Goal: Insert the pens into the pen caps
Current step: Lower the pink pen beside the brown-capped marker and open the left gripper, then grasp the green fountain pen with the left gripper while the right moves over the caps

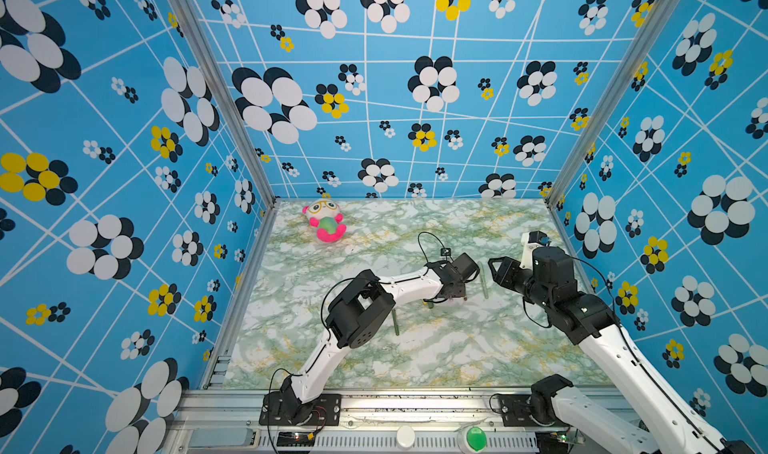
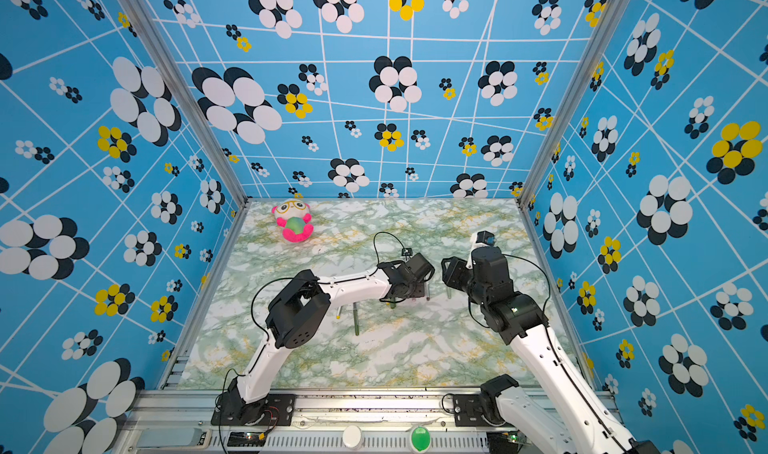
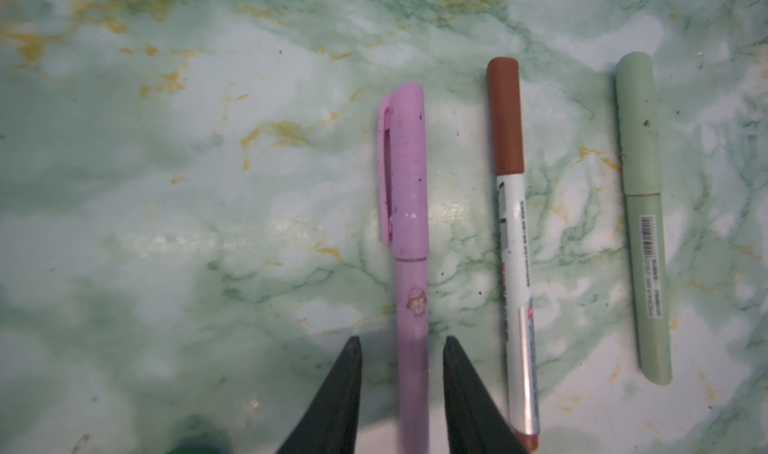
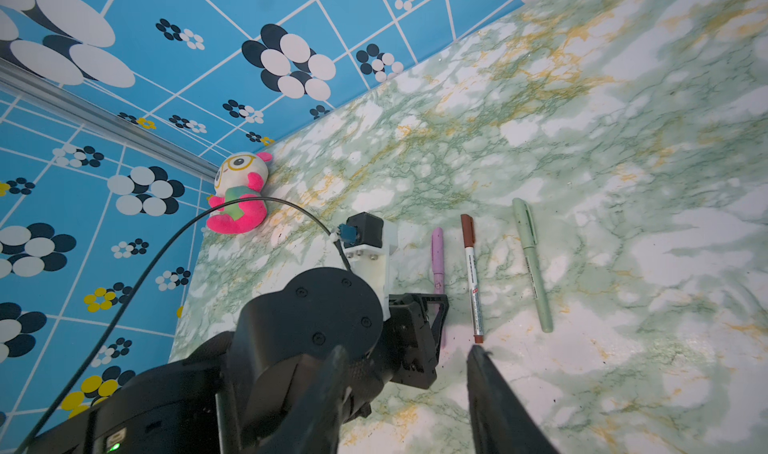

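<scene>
Two jaws, left pincer [image 3: 402, 339]: spread astride capped pink pen [image 3: 411, 281] | brown-capped pen [image 3: 513, 244] just beside | I'd lift straight up, no nudging.

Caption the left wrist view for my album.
Open left end effector straddles capped pink pen; brown-capped pen and pale green pen alongside.

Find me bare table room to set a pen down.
Free: the near strip along the front rail; the far side right of the pink plush toy. Crowded: pink pen, brown-capped white pen, pale green pen at the left gripper.
</scene>
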`<act>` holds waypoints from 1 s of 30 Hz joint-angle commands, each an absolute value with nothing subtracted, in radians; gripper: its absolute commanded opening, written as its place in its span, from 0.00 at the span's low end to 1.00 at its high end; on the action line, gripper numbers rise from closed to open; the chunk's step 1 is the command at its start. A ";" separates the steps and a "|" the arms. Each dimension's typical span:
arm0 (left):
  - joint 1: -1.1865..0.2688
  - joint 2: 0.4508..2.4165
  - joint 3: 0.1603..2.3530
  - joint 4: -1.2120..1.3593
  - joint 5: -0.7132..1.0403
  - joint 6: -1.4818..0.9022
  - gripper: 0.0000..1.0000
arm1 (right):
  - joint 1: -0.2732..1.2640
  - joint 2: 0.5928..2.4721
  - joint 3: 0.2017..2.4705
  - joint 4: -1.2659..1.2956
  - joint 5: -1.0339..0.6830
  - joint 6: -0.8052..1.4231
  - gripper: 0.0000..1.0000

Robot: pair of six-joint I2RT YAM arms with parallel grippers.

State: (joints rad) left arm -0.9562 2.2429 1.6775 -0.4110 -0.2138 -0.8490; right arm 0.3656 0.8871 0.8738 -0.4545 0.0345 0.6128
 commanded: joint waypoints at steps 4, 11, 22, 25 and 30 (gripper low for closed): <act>-0.964 2.086 1.560 -0.351 -0.317 -0.789 0.42 | 0.360 0.884 0.868 -0.458 0.000 0.598 0.49; -0.968 1.845 1.355 -0.200 -0.426 -0.661 0.55 | 0.360 0.873 0.832 -0.442 -0.059 0.585 0.51; -0.913 1.424 1.005 -0.103 -0.468 -0.537 0.70 | 0.380 1.095 0.885 -0.502 -0.099 0.544 0.51; -0.837 1.318 0.905 -0.103 -0.364 -0.547 0.72 | 0.419 1.200 0.938 -0.542 -0.051 0.513 0.51; -0.725 1.144 0.737 -0.073 -0.258 -0.569 0.78 | 0.497 1.403 1.068 -0.615 0.020 0.470 0.50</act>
State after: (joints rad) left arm -0.7547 1.2110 0.8009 -0.0998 -0.3431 -0.5743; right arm 0.4644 1.3369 0.9985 -0.5476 -0.0360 0.5186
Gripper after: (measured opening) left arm 0.769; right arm 0.505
